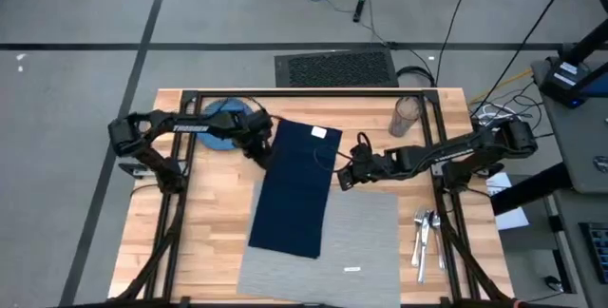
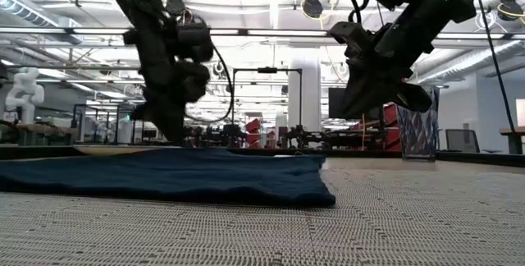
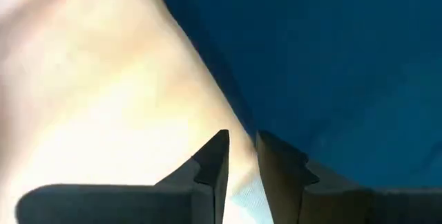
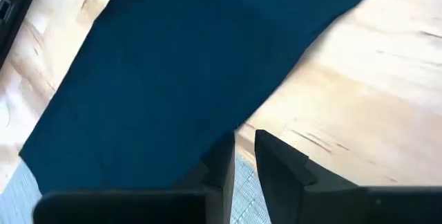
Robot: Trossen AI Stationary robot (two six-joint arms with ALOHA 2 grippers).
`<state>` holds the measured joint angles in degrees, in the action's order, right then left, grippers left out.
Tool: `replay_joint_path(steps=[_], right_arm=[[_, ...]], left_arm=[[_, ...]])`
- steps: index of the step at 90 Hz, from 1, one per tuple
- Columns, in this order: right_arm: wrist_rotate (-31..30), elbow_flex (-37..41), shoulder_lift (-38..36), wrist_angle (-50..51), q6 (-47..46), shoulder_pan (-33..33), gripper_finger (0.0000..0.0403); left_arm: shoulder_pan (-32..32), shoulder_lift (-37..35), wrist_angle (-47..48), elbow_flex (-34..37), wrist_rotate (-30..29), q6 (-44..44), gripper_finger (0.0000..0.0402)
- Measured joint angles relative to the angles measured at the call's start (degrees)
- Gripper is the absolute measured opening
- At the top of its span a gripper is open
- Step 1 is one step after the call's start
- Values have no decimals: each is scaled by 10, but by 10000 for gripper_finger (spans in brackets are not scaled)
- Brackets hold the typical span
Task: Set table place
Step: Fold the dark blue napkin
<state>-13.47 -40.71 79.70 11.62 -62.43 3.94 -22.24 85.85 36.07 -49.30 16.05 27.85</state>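
The light-grey placemat [image 1: 366, 241] lies flat on the wooden table [image 1: 204, 222] near its front edge. A dark navy napkin [image 1: 296, 189] lies spread out, its near part resting on the placemat's left side and its far part on the wood. My left gripper [image 1: 258, 148] is low at the napkin's far left edge [image 3: 228, 92], fingers nearly together with nothing between them. My right gripper [image 1: 344, 177] hangs above the napkin's right edge [image 4: 276, 92], clear of it in the low view [image 2: 384, 102], fingers likewise together and empty.
A blue dish [image 1: 223, 121] sits at the far left under my left arm. A clear glass [image 1: 407, 116] stands at the far right. Cutlery [image 1: 425, 237] lies on the wood right of the placemat. Black frame rails [image 1: 304, 92] run along the table's edges.
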Motion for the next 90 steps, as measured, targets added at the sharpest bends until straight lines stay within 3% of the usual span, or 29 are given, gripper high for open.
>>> replay_joint_path(steps=[34, 77, 90], right_arm=[[0, 0, 0, 0, 1, 3, 45], [0, 0, 0, 6, 3, 3, 45], [0, 0, 0, 6, 3, 3, 45]], left_arm=[[63, -17, 0, 2, -51, 34, 60], [82, -17, -27, 3, -63, 46, 67], [52, -17, -27, 3, -64, 6, 85]])
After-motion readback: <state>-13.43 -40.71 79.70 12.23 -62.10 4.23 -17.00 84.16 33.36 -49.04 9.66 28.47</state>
